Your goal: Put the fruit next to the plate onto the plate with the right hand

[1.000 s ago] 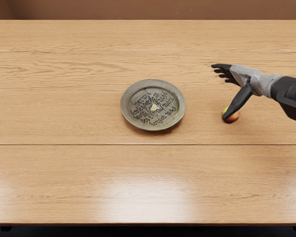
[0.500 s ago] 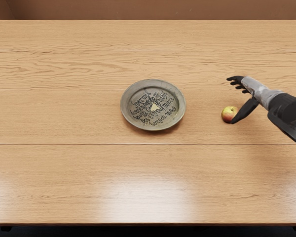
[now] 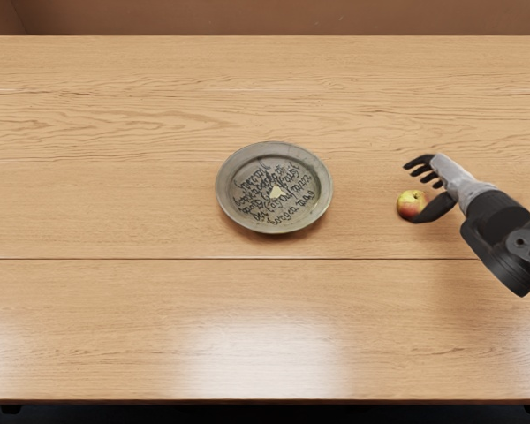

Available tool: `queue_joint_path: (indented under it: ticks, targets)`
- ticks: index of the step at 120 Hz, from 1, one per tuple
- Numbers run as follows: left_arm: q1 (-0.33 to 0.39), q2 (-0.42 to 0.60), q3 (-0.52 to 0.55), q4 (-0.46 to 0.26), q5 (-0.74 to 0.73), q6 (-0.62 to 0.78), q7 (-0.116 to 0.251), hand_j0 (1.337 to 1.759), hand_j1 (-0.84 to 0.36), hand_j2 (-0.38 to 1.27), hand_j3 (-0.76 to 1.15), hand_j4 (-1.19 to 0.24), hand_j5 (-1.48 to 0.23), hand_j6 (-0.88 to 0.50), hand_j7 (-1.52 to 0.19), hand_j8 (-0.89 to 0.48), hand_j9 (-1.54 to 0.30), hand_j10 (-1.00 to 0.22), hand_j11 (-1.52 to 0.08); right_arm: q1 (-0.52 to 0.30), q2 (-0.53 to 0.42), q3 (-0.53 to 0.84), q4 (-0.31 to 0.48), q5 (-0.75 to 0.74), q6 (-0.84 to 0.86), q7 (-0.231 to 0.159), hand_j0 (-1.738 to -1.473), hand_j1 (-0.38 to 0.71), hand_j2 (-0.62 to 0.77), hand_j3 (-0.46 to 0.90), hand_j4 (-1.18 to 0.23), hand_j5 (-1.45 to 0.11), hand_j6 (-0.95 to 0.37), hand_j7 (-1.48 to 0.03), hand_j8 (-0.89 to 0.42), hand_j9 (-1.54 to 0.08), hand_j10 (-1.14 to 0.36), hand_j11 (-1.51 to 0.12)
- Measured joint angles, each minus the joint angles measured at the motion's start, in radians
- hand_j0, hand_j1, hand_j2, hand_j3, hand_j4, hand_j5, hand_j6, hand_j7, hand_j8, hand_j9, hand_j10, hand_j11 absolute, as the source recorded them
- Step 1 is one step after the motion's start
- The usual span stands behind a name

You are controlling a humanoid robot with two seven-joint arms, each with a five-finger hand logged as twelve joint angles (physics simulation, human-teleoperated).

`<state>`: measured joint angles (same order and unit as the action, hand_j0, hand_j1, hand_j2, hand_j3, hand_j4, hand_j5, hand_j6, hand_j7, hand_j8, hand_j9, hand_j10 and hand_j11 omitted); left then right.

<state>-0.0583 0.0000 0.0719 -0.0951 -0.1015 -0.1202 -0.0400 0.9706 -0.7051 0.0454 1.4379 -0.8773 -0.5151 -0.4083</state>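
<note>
Head view: wooden table [image 3: 159, 309]. Right hand [image 3: 445, 177], arm entering well right of the plate [image 3: 274, 186], fingers [image 3: 417, 163] spread, gripping nothing, thumb curled close beside the apple [image 3: 412, 204]. Apple on the table right of the plate, clear of its rim. Plate carries dark lettering.

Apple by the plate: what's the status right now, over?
Black five-finger right hand open, beside small yellow-red apple, no grasp. Apple on wooden table, right of round grey lettered plate. Nothing between them. Left arm out of view.
</note>
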Motion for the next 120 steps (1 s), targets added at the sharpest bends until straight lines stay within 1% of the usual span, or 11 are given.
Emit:
queue_joint_path:
  ticks: [19, 52, 60, 68, 84, 85, 87, 92, 105, 110, 120]
  targets:
    - [0.0, 0.0, 0.0, 0.0, 0.0, 0.0, 0.0, 1.658, 0.07, 0.05, 0.0, -0.23, -0.3, -0.23, -0.3, -0.23, -0.3, -0.23, -0.3, -0.001, 0.03, -0.034, -0.016, -0.001, -0.073, -0.013, -1.658, 0.08, -0.07, 0.0, -0.36, -0.47, -0.36, -0.47, -0.36, -0.47, -0.36, -0.47]
    - [0.0, 0.0, 0.0, 0.0, 0.0, 0.0, 0.0, 1.658, 0.07, 0.05, 0.0, -0.23, -0.3, -0.23, -0.3, -0.23, -0.3, -0.23, -0.3, -0.001, 0.076, -0.063, -0.056, 0.0, -0.094, -0.03, -1.658, 0.14, -0.08, 0.0, -0.41, -0.53, -0.41, -0.53, -0.41, -0.53, -0.41, -0.53]
    - [0.0, 0.0, 0.0, 0.0, 0.0, 0.0, 0.0, 1.658, 0.07, 0.05, 0.0, -0.23, -0.3, -0.23, -0.3, -0.23, -0.3, -0.23, -0.3, 0.0, 0.085, -0.064, -0.065, 0.003, -0.095, -0.033, -1.662, 0.16, -0.12, 0.11, -0.43, -0.56, -0.43, -0.56, -0.43, -0.56, -0.43, -0.55]
    - [0.0, 0.0, 0.0, 0.0, 0.0, 0.0, 0.0, 1.658, 0.07, 0.05, 0.0, -0.23, -0.3, -0.23, -0.3, -0.23, -0.3, -0.23, -0.3, 0.002, 0.092, -0.065, -0.07, 0.004, -0.096, -0.042, -1.666, 0.16, -0.17, 0.21, -0.47, -0.6, -0.47, -0.6, -0.47, -0.59, -0.39, -0.65]
    - [0.0, 0.0, 0.0, 0.0, 0.0, 0.0, 0.0, 1.658, 0.07, 0.05, 0.0, -0.23, -0.3, -0.23, -0.3, -0.23, -0.3, -0.23, -0.3, 0.008, 0.094, -0.065, -0.074, 0.005, -0.095, -0.053, -1.655, 0.16, -0.13, 0.22, -0.55, -0.69, -0.54, -0.7, -0.55, -0.69, -0.46, -0.55]
    - [0.0, 0.0, 0.0, 0.0, 0.0, 0.0, 0.0, 1.658, 0.07, 0.05, 0.0, -0.23, -0.3, -0.23, -0.3, -0.23, -0.3, -0.23, -0.3, 0.008, 0.094, -0.065, -0.074, 0.005, -0.094, -0.053, -1.656, 0.16, -0.12, 0.23, -0.55, -0.7, -0.54, -0.71, -0.55, -0.7, -0.5, -0.47]
    - [0.0, 0.0, 0.0, 0.0, 0.0, 0.0, 0.0, 1.658, 0.07, 0.05, 0.0, -0.23, -0.3, -0.23, -0.3, -0.23, -0.3, -0.23, -0.3, 0.009, 0.094, -0.065, -0.074, 0.004, -0.094, -0.055, -1.652, 0.17, -0.11, 0.22, -0.56, -0.72, -0.54, -0.73, -0.56, -0.72, -0.48, -0.52]
    - [0.0, 0.0, 0.0, 0.0, 0.0, 0.0, 0.0, 1.658, 0.07, 0.05, 0.0, -0.23, -0.3, -0.23, -0.3, -0.23, -0.3, -0.23, -0.3, 0.01, 0.093, -0.064, -0.074, 0.004, -0.093, -0.057, -1.646, 0.16, -0.09, 0.19, -0.59, -0.76, -0.53, -0.76, -0.59, -0.76, -0.54, -0.4]
    - [0.0, 0.0, 0.0, 0.0, 0.0, 0.0, 0.0, 1.658, 0.07, 0.05, 0.0, -0.23, -0.3, -0.23, -0.3, -0.23, -0.3, -0.23, -0.3, 0.012, 0.091, -0.06, -0.074, 0.015, -0.092, -0.061, -1.639, 0.17, -0.02, 0.1, -0.64, -0.84, -0.51, -0.84, -0.57, -0.85, -0.6, -0.31]
    - [0.0, 0.0, 0.0, 0.0, 0.0, 0.0, 0.0, 1.658, 0.07, 0.05, 0.0, -0.23, -0.3, -0.23, -0.3, -0.23, -0.3, -0.23, -0.3, 0.017, 0.09, -0.059, -0.074, 0.031, -0.093, -0.064, -1.644, 0.18, 0.06, 0.0, -0.66, -0.87, -0.52, -0.86, -0.57, -0.87, -0.58, -0.4]
    - [0.0, 0.0, 0.0, 0.0, 0.0, 0.0, 0.0, 1.658, 0.07, 0.05, 0.0, -0.23, -0.3, -0.23, -0.3, -0.23, -0.3, -0.23, -0.3, 0.037, 0.085, -0.057, -0.073, 0.07, -0.086, -0.067, -1.647, 0.21, 0.14, 0.0, -0.68, -0.9, -0.51, -0.89, -0.56, -0.91, -0.63, -0.59]
